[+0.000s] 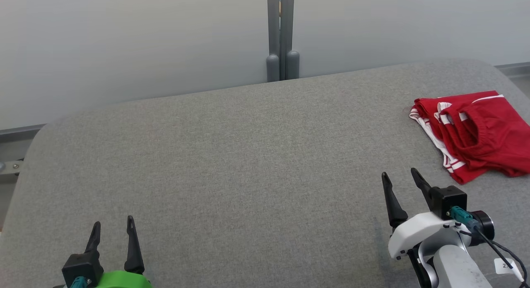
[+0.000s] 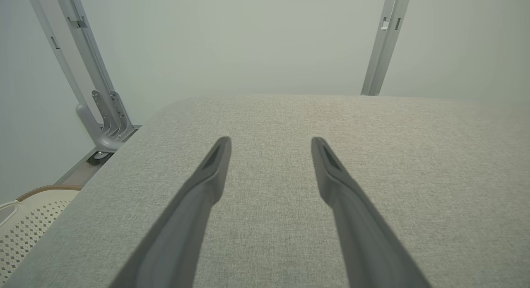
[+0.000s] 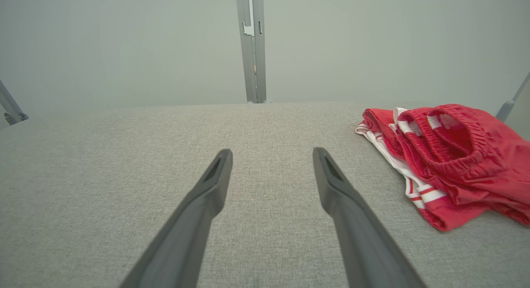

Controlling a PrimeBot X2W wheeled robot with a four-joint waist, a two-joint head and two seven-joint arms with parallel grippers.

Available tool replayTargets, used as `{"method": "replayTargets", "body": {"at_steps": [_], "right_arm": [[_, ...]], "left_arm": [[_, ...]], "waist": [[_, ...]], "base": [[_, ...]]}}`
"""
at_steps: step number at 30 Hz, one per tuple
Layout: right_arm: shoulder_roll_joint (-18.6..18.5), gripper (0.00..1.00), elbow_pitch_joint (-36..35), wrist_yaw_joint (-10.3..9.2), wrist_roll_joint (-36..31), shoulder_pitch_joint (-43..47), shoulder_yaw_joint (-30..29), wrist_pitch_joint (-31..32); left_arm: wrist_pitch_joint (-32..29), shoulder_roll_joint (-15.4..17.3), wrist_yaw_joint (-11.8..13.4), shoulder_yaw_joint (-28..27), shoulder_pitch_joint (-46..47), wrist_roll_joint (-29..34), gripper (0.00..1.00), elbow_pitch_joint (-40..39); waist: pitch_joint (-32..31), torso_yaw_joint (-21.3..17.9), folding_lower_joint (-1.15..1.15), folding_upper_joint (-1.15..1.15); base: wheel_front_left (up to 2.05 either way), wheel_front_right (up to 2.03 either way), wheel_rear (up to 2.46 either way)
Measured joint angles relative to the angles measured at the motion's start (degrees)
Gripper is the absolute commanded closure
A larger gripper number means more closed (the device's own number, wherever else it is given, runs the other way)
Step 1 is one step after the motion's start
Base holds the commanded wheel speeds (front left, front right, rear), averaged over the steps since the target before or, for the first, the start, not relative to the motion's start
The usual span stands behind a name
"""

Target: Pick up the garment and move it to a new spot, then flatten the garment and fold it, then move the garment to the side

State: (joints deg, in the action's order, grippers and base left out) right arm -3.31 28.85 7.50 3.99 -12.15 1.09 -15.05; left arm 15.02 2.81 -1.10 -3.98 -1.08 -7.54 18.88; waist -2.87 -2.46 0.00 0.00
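The garment (image 1: 476, 133) is red shorts with white stripes, folded into a compact bundle at the far right of the grey table (image 1: 248, 155). In the right wrist view the garment (image 3: 451, 155) lies to the right of the fingers, waistband uppermost. My right gripper (image 1: 401, 176) hovers open just left of and nearer than the garment, nothing between its fingers (image 3: 335, 176). Down at the lower left my left gripper (image 1: 113, 224) also stands open and holds nothing, far from the garment. Over bare cloth, the left gripper (image 2: 271, 144) has its fingers spread wide.
A pale wall with a grey upright post (image 1: 280, 35) backs the table. A white perforated basket (image 2: 25, 222) sits beside the table's left edge, below a grey metal bracket (image 2: 99, 114). The table's right edge runs close past the garment.
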Motion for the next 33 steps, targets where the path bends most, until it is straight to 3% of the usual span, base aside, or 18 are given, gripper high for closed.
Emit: {"method": "replayTargets", "body": {"at_steps": [10,33], "right_arm": [[0.27,0.00,-0.99,0.00,0.21,-0.02,1.55,0.00],[0.36,0.00,-0.69,0.00,-0.02,1.18,2.32,0.05]], "left_arm": [[0.00,0.00,-1.43,-0.10,0.01,-0.16,0.00,0.16],[-0.09,-0.24,-1.46,0.08,-0.46,-0.24,0.00,0.94]], "waist": [[0.37,-0.12,0.00,0.00],[0.91,0.23,0.00,0.00]], "base": [[0.00,0.00,0.00],[0.00,0.00,0.00]]}}
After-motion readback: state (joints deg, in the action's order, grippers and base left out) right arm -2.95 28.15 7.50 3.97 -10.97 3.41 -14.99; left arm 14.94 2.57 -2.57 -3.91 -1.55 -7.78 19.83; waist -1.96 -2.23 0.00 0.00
